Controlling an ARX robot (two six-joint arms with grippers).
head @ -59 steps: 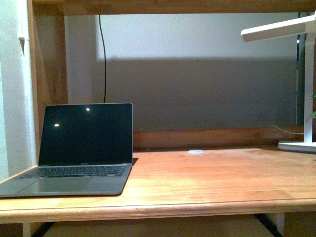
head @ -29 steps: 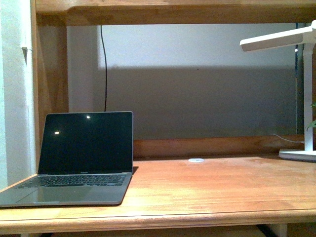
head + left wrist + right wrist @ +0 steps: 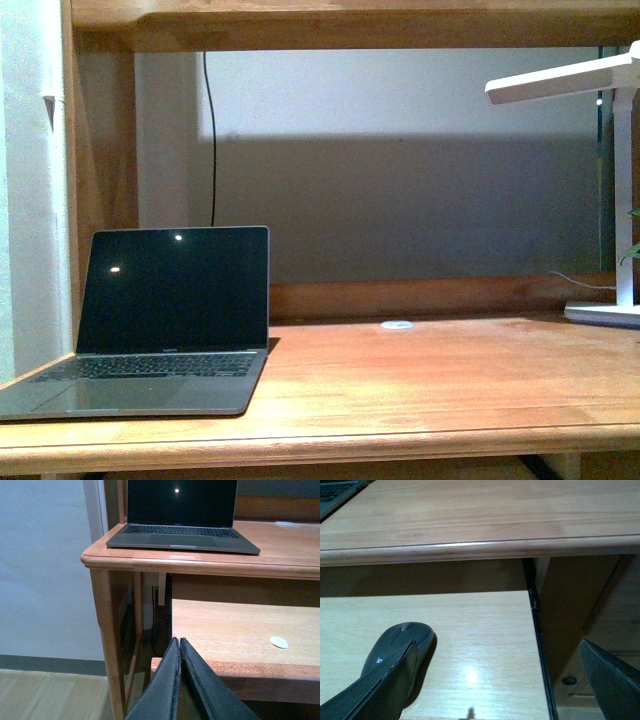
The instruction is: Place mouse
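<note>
The front view is settling after its upward shift, so placing is likely still pending: the small dark grey oval mouse is lying on the pale wooden lower shelf beneath the brown wooden desktop, just beside the wide-open right gripper, while the left gripper is pinching closed, empty

The wooden desk has an open laptop on its left side. A small white disc lies near the back, and the foot of a white lamp stands far right. Under the top is a lower shelf. The mouse lies on it, and so does a second white disc.
</note>
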